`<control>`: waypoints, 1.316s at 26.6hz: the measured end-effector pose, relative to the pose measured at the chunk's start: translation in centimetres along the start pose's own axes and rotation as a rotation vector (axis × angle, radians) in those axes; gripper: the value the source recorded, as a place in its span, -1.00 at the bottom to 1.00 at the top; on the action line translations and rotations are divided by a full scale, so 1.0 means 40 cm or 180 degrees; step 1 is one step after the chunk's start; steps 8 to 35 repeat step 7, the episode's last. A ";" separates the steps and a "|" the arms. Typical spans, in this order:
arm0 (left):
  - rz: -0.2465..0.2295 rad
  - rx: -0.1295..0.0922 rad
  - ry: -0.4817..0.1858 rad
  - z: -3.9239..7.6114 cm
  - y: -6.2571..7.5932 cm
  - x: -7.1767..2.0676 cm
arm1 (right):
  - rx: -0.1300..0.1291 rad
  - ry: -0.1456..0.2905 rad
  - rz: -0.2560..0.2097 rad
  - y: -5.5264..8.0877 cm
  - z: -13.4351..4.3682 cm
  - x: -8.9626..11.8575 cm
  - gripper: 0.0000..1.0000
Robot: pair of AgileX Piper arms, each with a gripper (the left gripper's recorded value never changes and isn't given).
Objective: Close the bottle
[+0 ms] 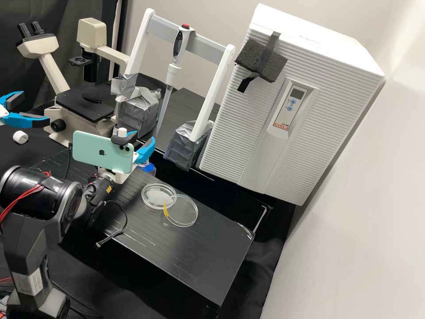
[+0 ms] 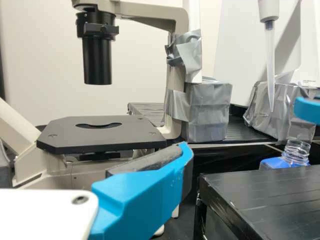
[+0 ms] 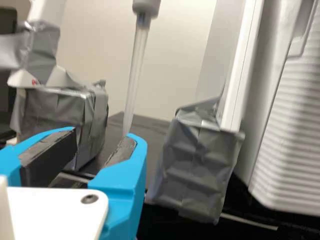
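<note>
A tall white ribbed cabinet (image 1: 310,110) stood behind the raised black ribbed platform (image 1: 199,252), at its far right. The cabinet's grey panel carried a small display, two blue buttons and a line of red print too small to make out. A beige microscope (image 1: 55,117) sat beyond the platform's far left corner. A white tape-footed frame (image 1: 221,79) holding a pipette (image 1: 177,44) stood just behind the platform.

The right tool (image 3: 92,150), with a mint-green phone (image 1: 102,152) fixed at its wrist, hung at the platform's far left edge, fingers apart. The left tool (image 1: 24,108), well left of the platform, also gaped.

Two clear round dishes (image 1: 155,195) lay touching on the platform. The clear plastic bottle of blue liquid (image 2: 295,152) stood uncapped just off the platform's far left edge. A small white round cap (image 1: 20,137) lay on the black tabletop (image 1: 26,155), well left of the platform.
</note>
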 end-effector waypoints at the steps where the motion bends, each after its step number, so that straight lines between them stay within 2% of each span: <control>1: 0.0000 0.0000 0.0000 0.000 0.000 0.000 | -0.0017 0.0015 0.0022 0.002 -0.003 -0.004 1.00; 3: 0.0000 0.0000 0.0000 0.000 0.000 0.000 | -0.0012 0.0053 0.0055 0.008 -0.009 -0.012 1.00; 7: 0.0000 0.0000 0.0000 0.000 0.000 0.000 | 0.0106 0.0099 0.0054 0.019 -0.008 -0.030 1.00; 35: 0.0000 0.0000 0.0000 0.000 0.000 0.000 | 0.0106 0.0099 0.0054 0.019 -0.008 -0.030 1.00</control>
